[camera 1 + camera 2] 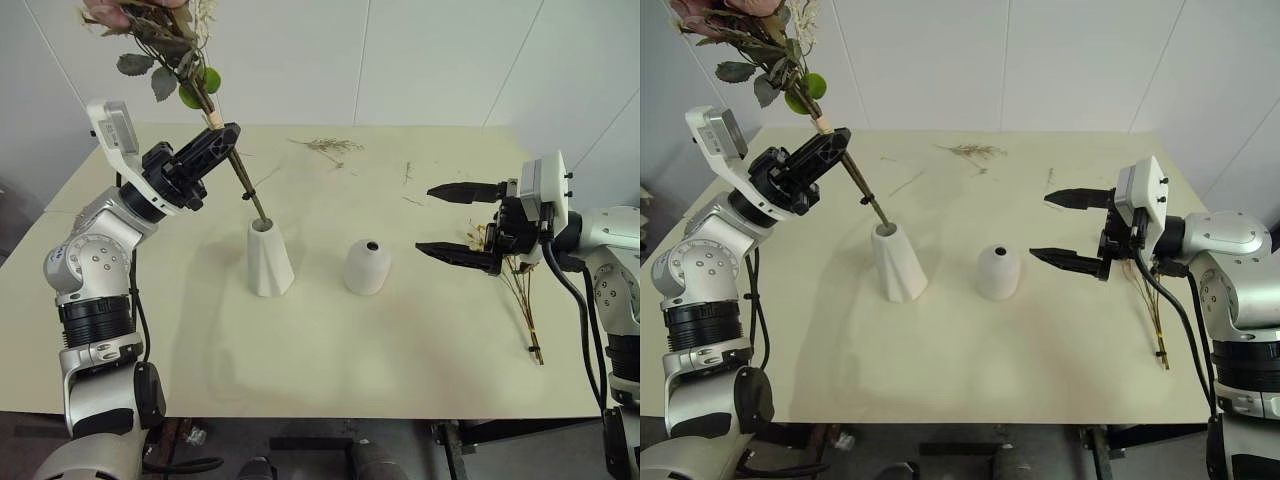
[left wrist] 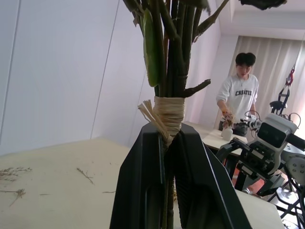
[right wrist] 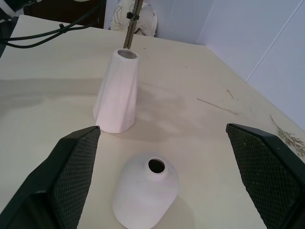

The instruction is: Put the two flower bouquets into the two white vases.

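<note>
Left eye view, left gripper [image 1: 213, 140] raised, clamping rose bouquet [image 1: 160, 40] stems over tall vase [image 1: 268, 257], right gripper [image 1: 457, 220] level, wide.

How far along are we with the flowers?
Nothing finished yet. The left gripper holds the rose bouquet, stem tips at the tall vase mouth, not dropped in. The yellow bouquet lies on the table; the round vase is empty, right gripper open.
</note>
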Tool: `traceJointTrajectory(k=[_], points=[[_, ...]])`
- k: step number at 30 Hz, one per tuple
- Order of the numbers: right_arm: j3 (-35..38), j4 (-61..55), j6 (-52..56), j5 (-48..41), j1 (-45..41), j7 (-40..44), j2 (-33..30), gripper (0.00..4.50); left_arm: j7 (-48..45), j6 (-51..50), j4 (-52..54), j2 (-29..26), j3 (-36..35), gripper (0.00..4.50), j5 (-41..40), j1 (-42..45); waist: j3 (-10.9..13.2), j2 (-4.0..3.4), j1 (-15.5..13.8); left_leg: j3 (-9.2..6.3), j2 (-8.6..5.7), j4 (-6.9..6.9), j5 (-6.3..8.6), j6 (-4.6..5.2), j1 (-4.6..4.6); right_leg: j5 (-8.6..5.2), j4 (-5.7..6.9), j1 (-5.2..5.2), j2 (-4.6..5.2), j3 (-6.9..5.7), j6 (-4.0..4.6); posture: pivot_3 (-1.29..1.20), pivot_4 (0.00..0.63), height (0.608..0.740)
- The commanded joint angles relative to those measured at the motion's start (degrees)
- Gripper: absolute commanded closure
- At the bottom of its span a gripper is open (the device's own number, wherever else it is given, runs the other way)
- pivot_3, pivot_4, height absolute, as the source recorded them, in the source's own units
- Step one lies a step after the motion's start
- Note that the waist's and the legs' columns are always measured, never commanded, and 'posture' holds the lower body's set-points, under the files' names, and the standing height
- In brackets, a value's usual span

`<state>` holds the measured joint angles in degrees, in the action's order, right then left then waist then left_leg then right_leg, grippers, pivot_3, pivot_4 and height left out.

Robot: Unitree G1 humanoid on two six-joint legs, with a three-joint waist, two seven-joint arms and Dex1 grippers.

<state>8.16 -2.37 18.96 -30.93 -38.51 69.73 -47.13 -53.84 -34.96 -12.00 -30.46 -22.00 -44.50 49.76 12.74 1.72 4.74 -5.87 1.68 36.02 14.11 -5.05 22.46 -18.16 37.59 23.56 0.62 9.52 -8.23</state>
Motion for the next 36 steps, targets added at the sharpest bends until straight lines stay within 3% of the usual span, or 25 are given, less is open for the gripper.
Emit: traceJointTrajectory(k=[1,13,21,28,36], points=[[2.42,-1.85,-0.52,-0.99,0.0,-0.56,-0.94,0.0,-1.32,2.91,1.07,-1.16,0.57,4.47,1.0,-0.78,0.0,0.0,0.0,0.0,0.0,0.01,0.0,0.0,0.0,0.0,-0.01,0.0,0.0,0.0,0.0,0.0,0.15,0.74],[3.11,-3.29,-0.27,-1.41,1.03,-1.89,-0.8,0.0,-5.34,11.02,-1.2,1.62,5.81,4.47,5.64,-2.63,0.0,0.0,-0.12,0.0,0.0,-0.02,0.0,0.0,0.01,0.0,-0.09,-0.03,0.0,0.0,0.0,0.0,0.15,0.74],[3.89,-5.0,0.33,-2.05,2.62,-3.21,-0.92,0.0,-6.77,13.92,-1.32,-0.01,6.89,2.01,7.71,-4.09,0.0,0.0,-0.07,0.0,0.0,-0.05,0.0,0.01,0.01,0.0,-0.11,-0.02,0.0,0.0,0.0,0.0,0.15,0.74],[4.6,-6.05,0.51,-2.73,4.24,-4.37,-1.05,0.0,-12.67,19.32,-4.18,-6.61,8.68,0.03,12.88,-7.05,0.0,0.0,0.0,0.02,0.01,-0.11,0.0,0.01,-0.02,0.0,-0.14,-0.02,-0.01,0.03,0.01,0.0,0.15,0.74],[6.19,-6.09,4.23,-1.7,5.92,-6.99,-4.31,0.0,-19.78,21.15,-7.4,-13.72,9.53,0.03,15.59,-9.28,0.01,-0.02,-0.06,0.03,0.0,-0.14,0.01,0.02,0.01,-0.01,-0.21,-0.03,0.0,0.02,0.01,0.0,0.15,0.74]])
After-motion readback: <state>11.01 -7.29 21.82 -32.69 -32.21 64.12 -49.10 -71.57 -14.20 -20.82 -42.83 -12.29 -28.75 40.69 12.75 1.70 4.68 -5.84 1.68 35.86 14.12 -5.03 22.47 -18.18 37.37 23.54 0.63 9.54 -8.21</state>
